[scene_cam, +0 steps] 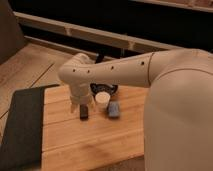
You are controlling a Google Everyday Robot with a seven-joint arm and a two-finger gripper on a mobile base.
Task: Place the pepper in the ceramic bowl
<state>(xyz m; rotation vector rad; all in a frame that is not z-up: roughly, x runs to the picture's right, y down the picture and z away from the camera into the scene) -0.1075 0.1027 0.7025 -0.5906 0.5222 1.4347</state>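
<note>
A smooth white arm [125,67] reaches over the planked wooden table [90,142]; its white gripper [84,112] is over the boards, left of a small white cup [102,100]; whether it is apart or together cannot be told; the round glossy black ceramic bowl [108,89] sits just behind the cup.
</note>
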